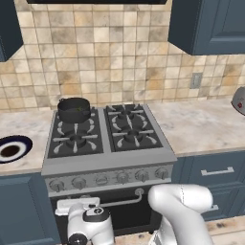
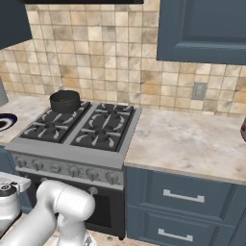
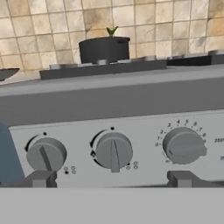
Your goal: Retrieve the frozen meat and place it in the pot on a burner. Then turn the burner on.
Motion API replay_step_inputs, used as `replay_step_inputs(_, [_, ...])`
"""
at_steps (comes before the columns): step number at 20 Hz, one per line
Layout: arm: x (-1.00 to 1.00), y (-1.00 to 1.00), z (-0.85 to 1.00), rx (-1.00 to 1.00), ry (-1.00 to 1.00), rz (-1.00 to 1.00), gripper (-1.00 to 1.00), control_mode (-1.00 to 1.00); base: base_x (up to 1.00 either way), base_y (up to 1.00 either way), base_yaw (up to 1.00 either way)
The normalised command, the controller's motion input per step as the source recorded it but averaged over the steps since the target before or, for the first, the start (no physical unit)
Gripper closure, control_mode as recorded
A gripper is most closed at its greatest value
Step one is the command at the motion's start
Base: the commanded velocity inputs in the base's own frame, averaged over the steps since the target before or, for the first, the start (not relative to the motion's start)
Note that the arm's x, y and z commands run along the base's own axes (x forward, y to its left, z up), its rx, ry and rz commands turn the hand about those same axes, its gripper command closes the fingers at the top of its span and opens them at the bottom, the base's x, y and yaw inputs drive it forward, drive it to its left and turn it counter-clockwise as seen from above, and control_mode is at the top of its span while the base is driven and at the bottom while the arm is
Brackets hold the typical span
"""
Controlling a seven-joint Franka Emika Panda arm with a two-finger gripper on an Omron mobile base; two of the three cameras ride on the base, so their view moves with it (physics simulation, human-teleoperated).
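The dark pot (image 1: pixel 74 109) (image 2: pixel 65 101) (image 3: pixel 104 49) stands on the back-left burner (image 1: pixel 76 125) of the stove. A green tip of a leafy vegetable (image 3: pixel 112 31) pokes up above the pot's rim; the rest of it is hidden inside. My gripper (image 3: pixel 113 179) is low in front of the stove's knob panel, open with nothing between its fingers. It faces the second knob from the left (image 3: pixel 113 151) (image 1: pixel 79 183), a short way off it. The first knob (image 3: pixel 46 154) is to its left and a numbered dial (image 3: pixel 183 146) to its right.
A dark-blue-rimmed plate (image 1: pixel 12 149) (image 2: pixel 5 121) lies on the counter left of the stove. The oven door handle (image 1: pixel 119 201) runs below the knobs. Blue cabinets flank the oven, and beige counter (image 2: pixel 192 139) stretches to the right.
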Motion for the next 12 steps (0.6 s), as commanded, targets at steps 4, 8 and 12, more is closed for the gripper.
replay_step_inputs(4, [0.18,0.00,-0.27,-0.01,0.00,0.00,-1.00,-1.00,0.00,0.00,0.00])
replay_step_inputs(8, [0.25,0.00,0.00,0.00,0.00,0.00,-1.00,-1.00,0.00,0.00,0.00])
replay_step_inputs(12, [0.36,-0.02,-0.01,-0.01,0.00,0.02,-1.00,-1.00,0.00,0.00,0.00])
